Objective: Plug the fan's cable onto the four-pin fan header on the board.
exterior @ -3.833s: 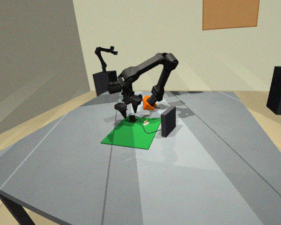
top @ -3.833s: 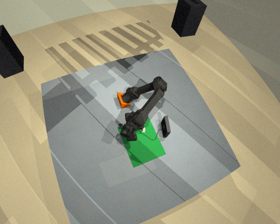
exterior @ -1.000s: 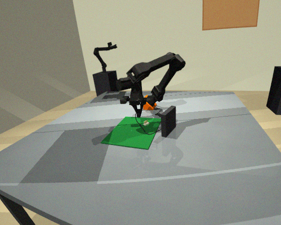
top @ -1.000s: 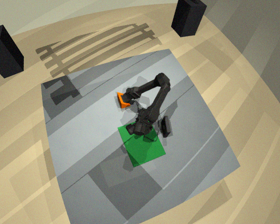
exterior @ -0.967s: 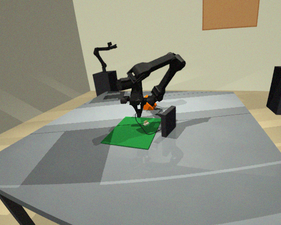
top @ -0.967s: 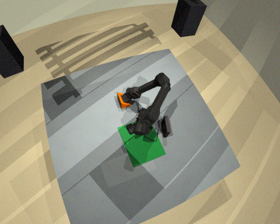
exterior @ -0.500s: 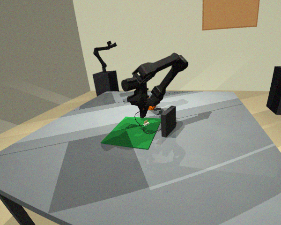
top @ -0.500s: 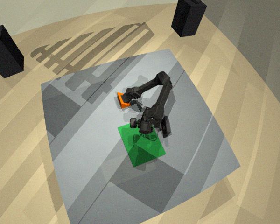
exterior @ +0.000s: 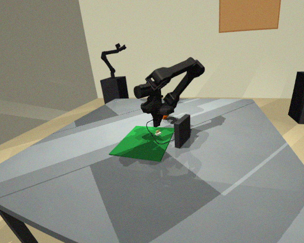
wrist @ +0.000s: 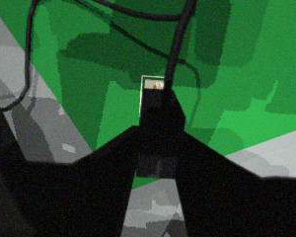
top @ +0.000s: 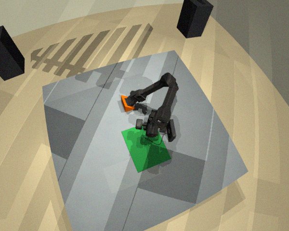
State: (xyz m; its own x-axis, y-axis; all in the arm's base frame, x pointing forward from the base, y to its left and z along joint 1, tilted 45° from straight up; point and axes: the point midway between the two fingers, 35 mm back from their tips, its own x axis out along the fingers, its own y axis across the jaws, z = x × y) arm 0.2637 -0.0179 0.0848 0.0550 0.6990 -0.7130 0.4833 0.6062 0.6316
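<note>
The green board [top: 139,161] [exterior: 136,151] lies on the table. The white header [exterior: 157,132] [wrist: 153,82] stands on it, with a brass-coloured pin showing. My gripper [exterior: 156,124] [wrist: 155,134] is shut on the black plug [wrist: 155,106], low over the board. In the wrist view the plug covers most of the header, leaving only its far end and part of its left edge in sight. In the exterior view the fingertips show a little above the header. The top view hides fingertips and header under the arm. The cable [exterior: 160,143] [wrist: 179,41] loops from the plug towards the fan [top: 171,130] [exterior: 182,131].
The black fan stands upright just beside the board's edge, close to the arm. The orange part [top: 126,105] [exterior: 164,117] is at the arm's base. Dark pedestals [top: 194,19] [exterior: 114,88] stand beyond the table, one carrying another small arm. Shadows fall across board and table.
</note>
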